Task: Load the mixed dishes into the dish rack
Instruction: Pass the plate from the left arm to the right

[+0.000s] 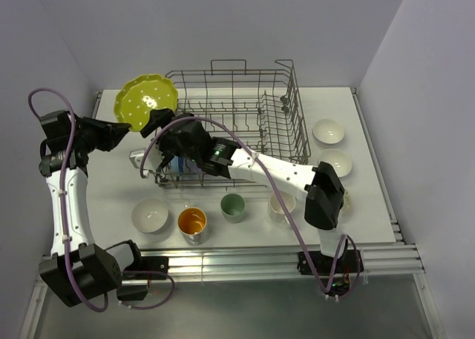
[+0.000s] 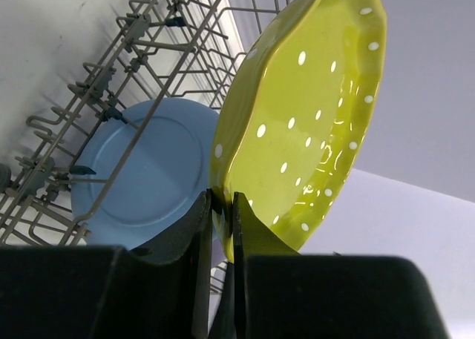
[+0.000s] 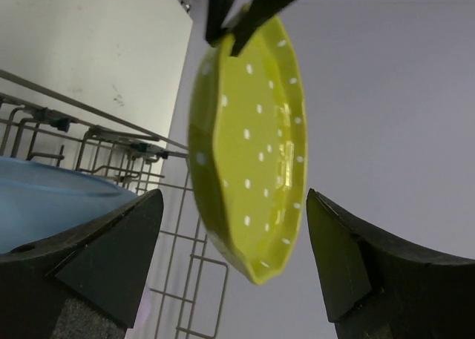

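The left hand [image 2: 222, 205] pinched the green plate [image 1: 146, 100] by its rim, holding it tilted, face up, in the air above the rack's [image 1: 291, 113] left end, near a blue plate [image 2: 141, 168] inside. The right hand [image 3: 234, 205] hung spread beside it. So thin a rim grip looked likely to let the plate swing or slip onto the tines.

Left arm [image 1: 70, 205]: long white links, black joint housings, black block at the base. Right arm [image 1: 271, 172]: same build, white links, black elbow housing. Purple cable [image 1: 68, 142] runs along each arm in loose loops. Right base [image 1: 330, 263]: black, with small coloured wiring showing below. Left gripper [image 2: 222, 199]: fingers [image 2: 194, 242] matte black, flat-sided. Right gripper [image 3: 234, 205]: fingers [image 3: 111, 254] black, wedge-shaped, with a grainy grey patch low on one.
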`<state>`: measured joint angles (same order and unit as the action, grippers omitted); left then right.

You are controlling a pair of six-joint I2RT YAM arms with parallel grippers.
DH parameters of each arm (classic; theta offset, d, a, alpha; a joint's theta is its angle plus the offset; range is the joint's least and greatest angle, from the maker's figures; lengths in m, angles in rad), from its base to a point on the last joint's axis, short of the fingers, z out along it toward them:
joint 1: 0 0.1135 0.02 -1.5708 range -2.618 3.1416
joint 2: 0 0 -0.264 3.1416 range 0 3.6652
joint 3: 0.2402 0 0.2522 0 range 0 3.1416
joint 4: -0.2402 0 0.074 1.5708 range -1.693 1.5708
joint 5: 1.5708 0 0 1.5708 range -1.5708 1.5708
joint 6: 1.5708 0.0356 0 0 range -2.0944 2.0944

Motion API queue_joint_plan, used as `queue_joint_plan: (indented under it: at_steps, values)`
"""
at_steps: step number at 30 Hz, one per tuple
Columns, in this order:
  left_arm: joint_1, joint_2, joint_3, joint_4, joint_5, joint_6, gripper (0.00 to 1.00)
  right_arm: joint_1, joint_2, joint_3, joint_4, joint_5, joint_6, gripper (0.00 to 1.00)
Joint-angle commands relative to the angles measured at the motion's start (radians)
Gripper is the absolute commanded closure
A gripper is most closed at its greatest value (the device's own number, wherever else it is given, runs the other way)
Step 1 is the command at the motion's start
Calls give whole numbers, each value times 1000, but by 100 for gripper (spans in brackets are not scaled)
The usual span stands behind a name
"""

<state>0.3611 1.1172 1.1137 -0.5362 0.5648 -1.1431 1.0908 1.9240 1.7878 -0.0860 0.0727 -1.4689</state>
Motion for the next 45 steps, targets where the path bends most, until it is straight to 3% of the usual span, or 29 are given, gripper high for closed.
queue_joint_plan:
  at_steps: [1, 11, 15, 19, 30, 34, 37, 38, 40, 41, 45]
  values:
    - [-7, -63, 15, 159, 93, -44, 100, 8, 10, -13, 63, 18, -44, 16]
    - [-21, -82, 0, 162, 93, -49, 100, -2, 63, -13, 167, 50, -96, 24]
    - [-21, -83, -3, 160, 93, -47, 100, -2, 72, -27, 193, 67, -128, 48]
    - [-21, -82, 0, 163, 96, -47, 100, -2, 64, -59, 230, 79, -156, 64]
    - [-22, -85, -11, 166, 99, -49, 100, -2, 53, -110, 338, 93, -220, 98]
    - [-21, -89, -28, 177, 106, -58, 100, -2, 47, -90, 342, 88, -212, 100]
    - [-21, -91, -43, 194, 110, -64, 87, -2, 41, -82, 339, 85, -206, 100]
    - [-21, -91, -48, 197, 112, -66, 74, -2, 40, -74, 333, 84, -200, 100]
    - [-21, -97, -61, 212, 112, -64, 59, -2, 36, -70, 333, 84, -194, 100]
    - [-21, -100, -64, 216, 113, -63, 47, -2, 35, -67, 331, 84, -192, 100]
    - [-21, -109, -83, 222, 119, -50, 34, -2, 30, -57, 331, 81, -183, 100]
